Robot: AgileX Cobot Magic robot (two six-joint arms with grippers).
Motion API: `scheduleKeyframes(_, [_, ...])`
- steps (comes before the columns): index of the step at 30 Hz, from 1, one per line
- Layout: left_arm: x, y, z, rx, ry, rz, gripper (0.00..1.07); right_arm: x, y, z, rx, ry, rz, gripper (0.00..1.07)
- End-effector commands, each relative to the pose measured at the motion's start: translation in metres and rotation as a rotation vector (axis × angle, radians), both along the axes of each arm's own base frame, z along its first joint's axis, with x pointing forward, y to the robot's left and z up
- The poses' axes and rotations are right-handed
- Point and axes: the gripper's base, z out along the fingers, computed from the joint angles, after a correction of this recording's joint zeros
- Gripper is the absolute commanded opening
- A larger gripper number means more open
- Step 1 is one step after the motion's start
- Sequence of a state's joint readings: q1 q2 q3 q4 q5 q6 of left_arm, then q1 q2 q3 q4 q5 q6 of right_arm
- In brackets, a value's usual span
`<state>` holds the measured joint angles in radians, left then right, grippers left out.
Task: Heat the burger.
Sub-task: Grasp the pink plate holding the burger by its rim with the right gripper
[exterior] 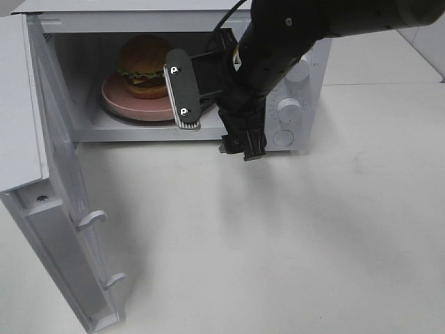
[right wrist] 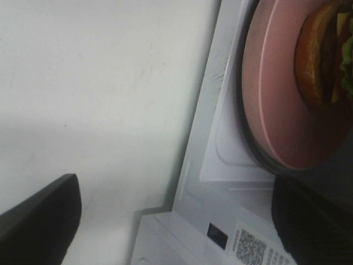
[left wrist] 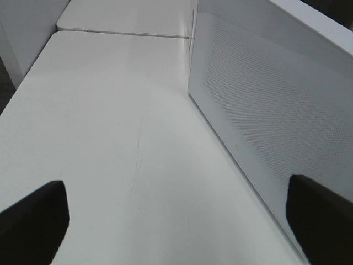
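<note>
Pink plate (exterior: 111, 95) and burger (exterior: 144, 64) are seated inside the microwave (exterior: 314, 76) for heating; at its mouth the right gripper (right wrist: 176, 187) is held wide open, empty.

The right arm (exterior: 292, 35) is a thick, glossy black tube, with a thin black cable (exterior: 229, 14) looping behind it. The right pincer (exterior: 212, 118) has flat, round-ended black fingers (exterior: 182, 90). One bears two silver screws (exterior: 174, 69) and a ribbed grey pad (exterior: 186, 125). The left pincer (left wrist: 176, 232) shows only matte black fingertips.
</note>
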<state>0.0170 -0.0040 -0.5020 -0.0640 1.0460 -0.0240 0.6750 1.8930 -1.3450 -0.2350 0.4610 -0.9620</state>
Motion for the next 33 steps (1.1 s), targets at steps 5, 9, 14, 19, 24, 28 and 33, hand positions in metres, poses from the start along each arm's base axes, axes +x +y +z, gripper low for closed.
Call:
scheduleKeyframes(5, [-0.003, 0.0, 0.0, -0.002, -0.029, -0.001, 1.0, 0.017, 0.022, -0.014, 0.009, -0.017, 0.015, 0.87])
scheduleKeyframes(9, [-0.003, 0.0, 0.0, -0.002, -0.029, -0.001, 1.0, 0.025, 0.029, -0.019, 0.009, -0.027, 0.019, 0.87])
scheduleKeyframes(14, [-0.003, 0.0, 0.0, -0.002, -0.029, -0.001, 1.0, 0.043, 0.043, -0.032, 0.008, -0.036, 0.021, 0.86])
scheduleKeyframes(19, [-0.003, 0.0, 0.0, -0.002, -0.029, -0.001, 1.0, 0.052, 0.05, -0.038, 0.007, -0.039, 0.019, 0.85])
scheduleKeyframes(24, [-0.003, 0.0, 0.0, -0.002, -0.029, -0.001, 1.0, 0.064, 0.059, -0.05, 0.011, -0.035, 0.005, 0.84])
scheduleKeyframes(28, [-0.003, 0.0, 0.0, -0.002, -0.029, -0.001, 1.0, 0.074, 0.066, -0.062, 0.01, -0.029, -0.007, 0.83])
scheduleKeyframes(33, [-0.003, 0.0, 0.0, -0.002, -0.029, -0.001, 1.0, 0.082, 0.072, -0.068, 0.015, -0.015, -0.032, 0.82])
